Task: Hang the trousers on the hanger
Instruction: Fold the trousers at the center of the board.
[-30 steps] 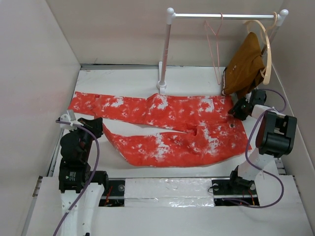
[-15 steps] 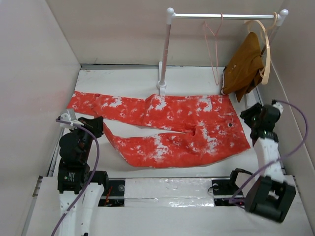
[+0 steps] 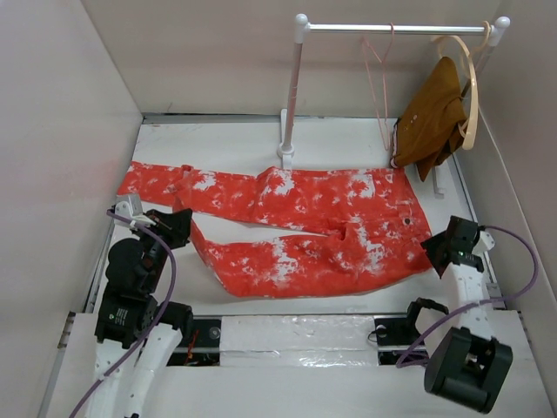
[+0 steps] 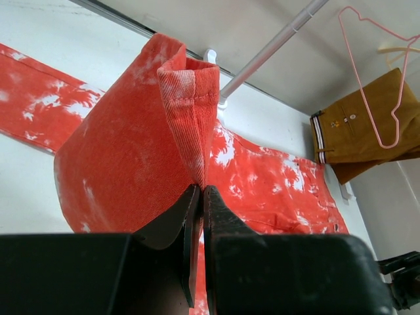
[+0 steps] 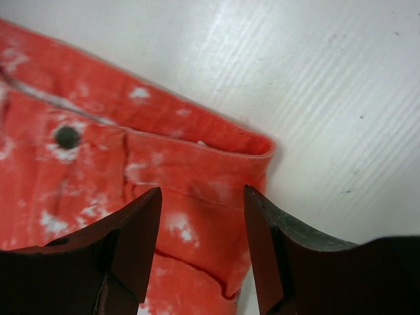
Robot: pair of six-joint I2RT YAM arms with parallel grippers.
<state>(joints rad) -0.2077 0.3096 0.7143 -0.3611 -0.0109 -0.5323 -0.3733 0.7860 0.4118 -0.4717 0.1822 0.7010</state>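
Observation:
The red-orange trousers (image 3: 296, 226) with white blotches lie spread across the table, waist to the right, legs to the left. My left gripper (image 3: 180, 228) is shut on the hem of the near leg (image 4: 187, 98) and holds it lifted off the table. My right gripper (image 3: 442, 248) is open, its jaws just above the near corner of the waistband (image 5: 216, 164), beside the waist button (image 5: 66, 136). The pink wire hanger (image 3: 379, 78) hangs on the rail at the back right; it also shows in the left wrist view (image 4: 380, 72).
A white clothes rail (image 3: 396, 29) on a post (image 3: 290, 96) stands at the back. A brown garment (image 3: 432, 113) hangs on a pale wooden hanger (image 3: 470, 83) at the rail's right end. Walls close in on both sides.
My right arm has swung back from the far right of the waist to its near right corner and come down over it. My left gripper has lifted the leg hem a little to the right.

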